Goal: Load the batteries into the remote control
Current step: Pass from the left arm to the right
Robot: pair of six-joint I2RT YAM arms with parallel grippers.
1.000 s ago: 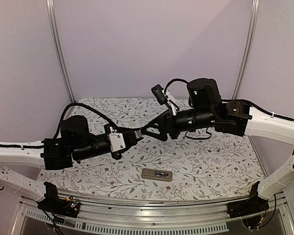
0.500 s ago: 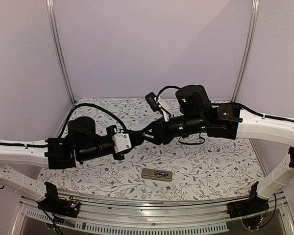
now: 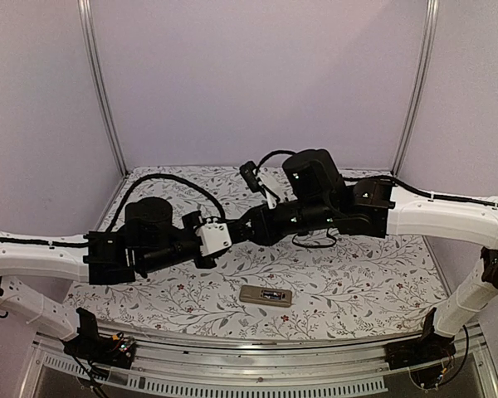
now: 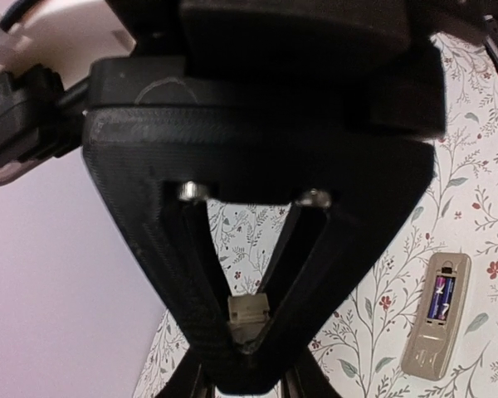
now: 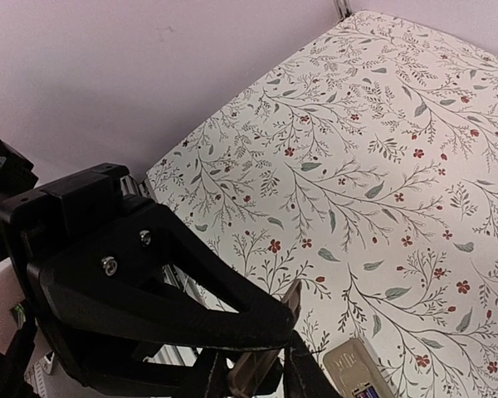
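The remote control [image 3: 266,295] lies back up on the flowered table near the front, apart from both arms. In the left wrist view the remote [image 4: 436,327] shows the batteries [image 4: 441,299] sitting in its open recess. Only its end [image 5: 354,371] shows in the right wrist view. Above the table's middle my left gripper [image 3: 231,233] and right gripper [image 3: 243,228] meet tip to tip. Between them is a small flat grey cover piece [image 4: 249,312]. My left gripper [image 4: 249,336] is shut on it, and my right gripper [image 5: 261,371] is shut on the same cover piece [image 5: 270,361].
The flowered table cloth [image 3: 357,274] runs to the lilac back wall and to metal corner posts [image 3: 415,83]. A black cable [image 3: 315,242] hangs under the right arm. The arm bases and a metal rail [image 3: 257,365] line the near edge.
My right arm has swung left to meet the left gripper, and its jaws have closed onto the cover piece. The left arm has shifted slightly right. The remote has not moved.
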